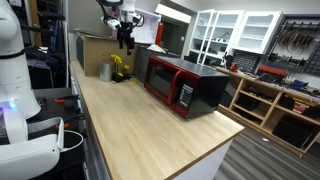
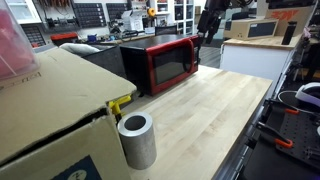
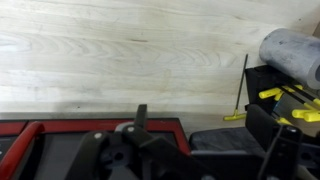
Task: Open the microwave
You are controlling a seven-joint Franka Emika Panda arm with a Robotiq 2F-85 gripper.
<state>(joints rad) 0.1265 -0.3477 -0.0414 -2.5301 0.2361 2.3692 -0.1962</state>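
A boxy black microwave point(image 1: 185, 85) with red front trim stands shut at a long edge of the light wooden countertop point(image 1: 140, 130), its panel markings too small to read. The black gripper point(image 1: 126, 45) hangs over the far end, and its jaws are fully parted. It is near a brown cardboard box point(image 1: 93, 52) and a grey cylinder point(image 2: 137, 140).

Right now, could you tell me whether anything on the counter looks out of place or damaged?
Only a yellow-handled tool lying loose outside its holder stands out. The microwave sits upright on the wooden counter with its door shut, the grey cylinder stands upright beside the cardboard box, and no spill shows.
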